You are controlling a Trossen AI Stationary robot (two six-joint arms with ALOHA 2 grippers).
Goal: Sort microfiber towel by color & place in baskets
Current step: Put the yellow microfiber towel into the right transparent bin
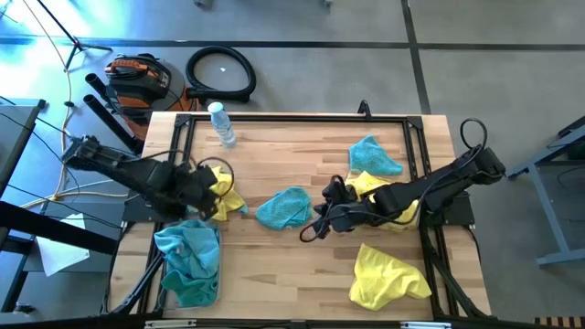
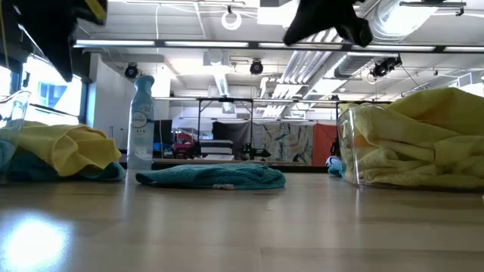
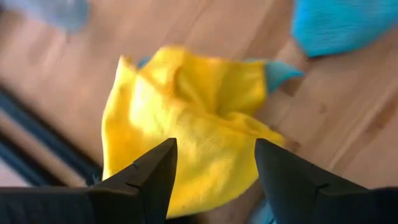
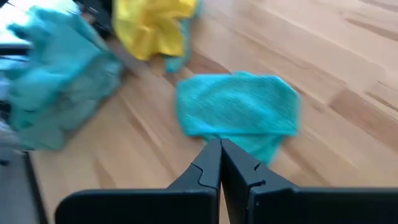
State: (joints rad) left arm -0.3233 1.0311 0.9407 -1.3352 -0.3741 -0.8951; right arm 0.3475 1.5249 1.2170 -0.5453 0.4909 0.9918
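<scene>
While the left jaws [image 3: 214,168] stood apart above a crumpled yellow towel [image 3: 186,124], with nothing yet between them, the step in hand appeared to be the pick-up of that cloth. It lay at the left side of the desk [image 1: 302,274], just beside the basket of teal towels [image 1: 189,260] at the near left, with a corner of teal cloth showing from under it. The next move would probably call for a descent onto the fabric, a firm pinch on a raised fold, and a carry across to the right, where the yellow basket [image 2: 408,147] sat under the right arm.

Right jaws [image 4: 220,163]: pressed together, holding nothing, hanging above the desk's middle just right of a loose teal towel [image 1: 283,208].

Other cloths: one teal towel at far right [image 1: 375,155]; one yellow towel at near right [image 1: 388,277].

Left arm: reached in from the left edge, wrist bent down over the yellow cloth. Right arm: stretched in from the right edge toward the centre.
</scene>
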